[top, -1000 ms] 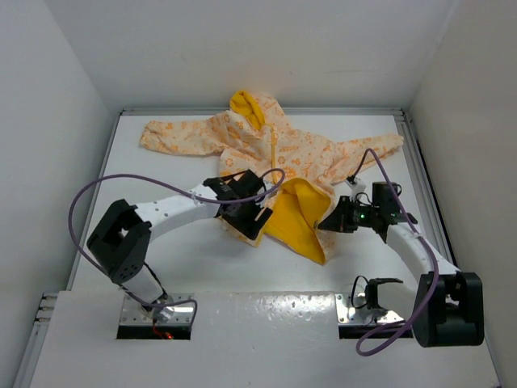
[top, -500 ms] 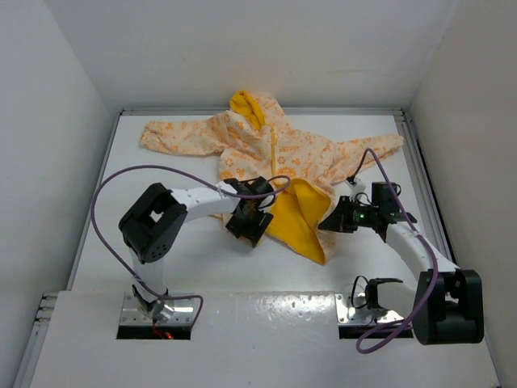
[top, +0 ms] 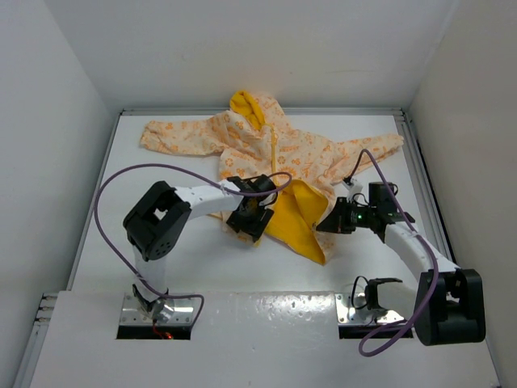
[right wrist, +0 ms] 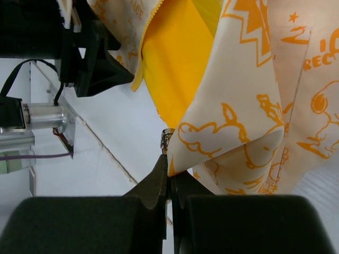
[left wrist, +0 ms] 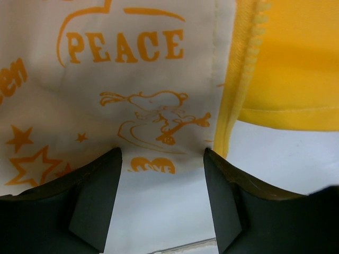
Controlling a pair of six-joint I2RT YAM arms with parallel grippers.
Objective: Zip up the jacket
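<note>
Jacket (top: pixel 275 149) spread on the table (top: pixel 210 267), hood far, lower front folded open; right gripper (right wrist: pixel 169 177) pinched shut on the flap's corner, left gripper (left wrist: pixel 161 211) wide astride the opposite hem beside the zipper tape (left wrist: pixel 233 106), where closing may catch only cloth and leave the zipper halves misaligned.

Overhead, two wrist close-ups; jacket (top: pixel 311 153) shared

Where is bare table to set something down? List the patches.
Free: the left side of the table, between the jacket sleeve and left arm; the near strip below the hem. Crowded: the centre, where left tool and right tool meet the hem.
</note>
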